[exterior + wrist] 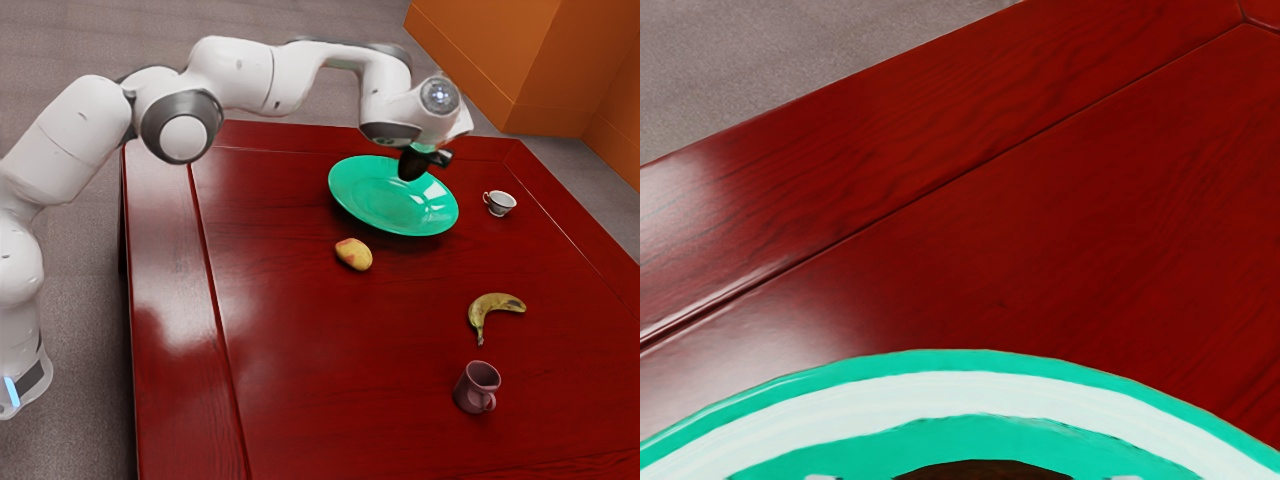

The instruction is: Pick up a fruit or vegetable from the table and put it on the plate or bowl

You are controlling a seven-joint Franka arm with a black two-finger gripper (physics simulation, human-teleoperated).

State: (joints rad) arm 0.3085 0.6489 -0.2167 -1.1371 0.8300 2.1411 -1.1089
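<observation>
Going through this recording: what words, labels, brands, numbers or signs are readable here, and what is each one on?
None. No readable word, number, logo or sign stands on the green plate, the banana, the yellow-red fruit, the white teacup, the mauve mug, the red wooden table or the white arm.
</observation>
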